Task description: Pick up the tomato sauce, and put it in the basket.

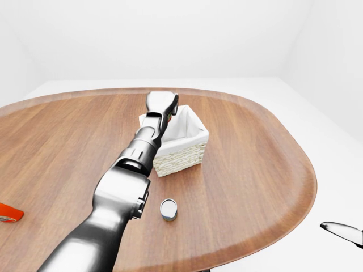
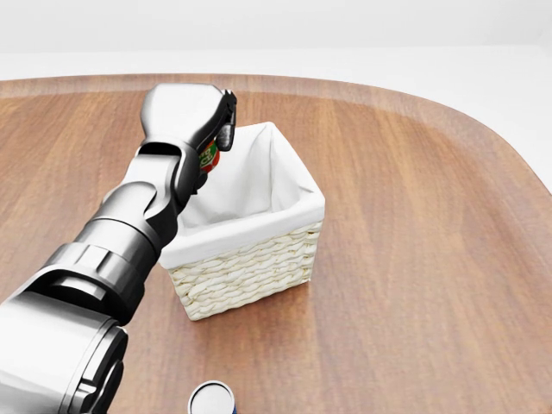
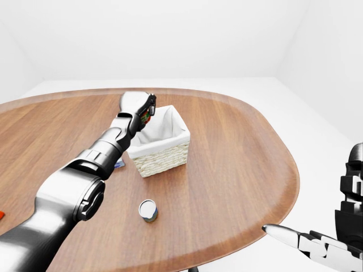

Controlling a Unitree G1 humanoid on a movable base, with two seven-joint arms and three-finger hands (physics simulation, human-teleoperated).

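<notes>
Fingers [image 2: 226, 121] hide most tomato sauce [image 2: 208, 157]; head view shows most.

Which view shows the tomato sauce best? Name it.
The head view: the tomato sauce shows red and green under the left hand. The right-eye view gives a small sliver; the left-eye view barely shows it.

Sauce-gripping left robot hand [image 2: 216, 129] over basket [image 2: 250, 259]

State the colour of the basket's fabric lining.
White lining, over pale woven basket; head view shows it best.
</notes>
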